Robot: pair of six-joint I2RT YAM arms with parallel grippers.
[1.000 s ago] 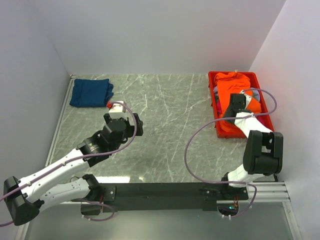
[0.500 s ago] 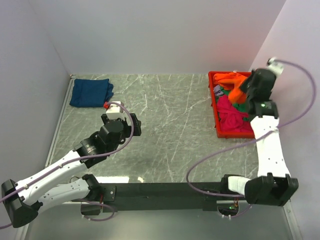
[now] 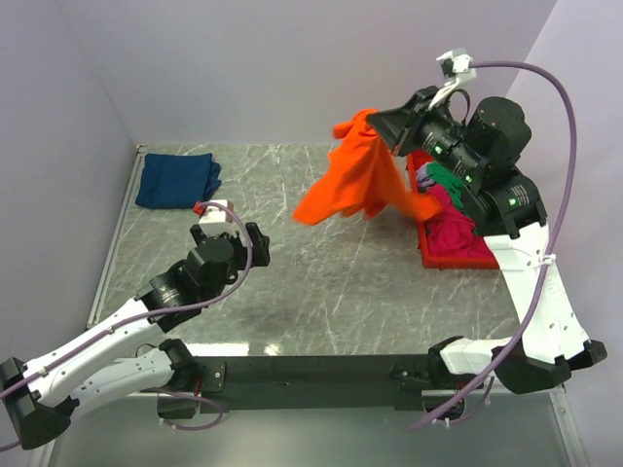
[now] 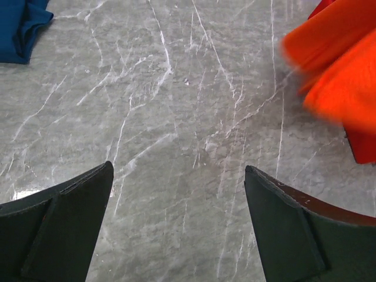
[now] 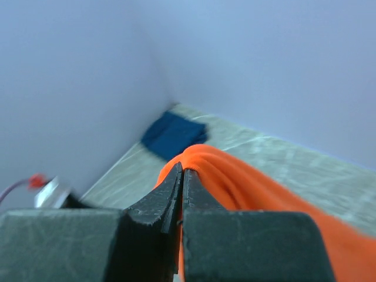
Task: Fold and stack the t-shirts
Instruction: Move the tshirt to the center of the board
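Observation:
My right gripper [image 3: 378, 125] is shut on the bright orange t-shirt [image 3: 358, 185] and holds it high in the air left of the red bin [image 3: 425, 255]; the cloth hangs down and trails toward the bin. In the right wrist view the jaws pinch a fold of the orange shirt [image 5: 235, 176] at my gripper [image 5: 182, 171]. A folded navy blue t-shirt [image 3: 176, 179] lies at the table's far left corner, also in the left wrist view [image 4: 20, 26]. Magenta [image 3: 451, 232] and green [image 3: 450, 178] shirts sit in the bin. My left gripper [image 4: 176, 176] is open and empty above bare table.
White walls enclose the marble table [image 3: 311, 282] on the left, back and right. The red bin stands against the right wall. The black arm rail [image 3: 321, 372] runs along the near edge.
My right arm has lifted the orange t-shirt out of the bin, up and to the left, uncovering the magenta and green shirts. My left arm has shifted slightly left.

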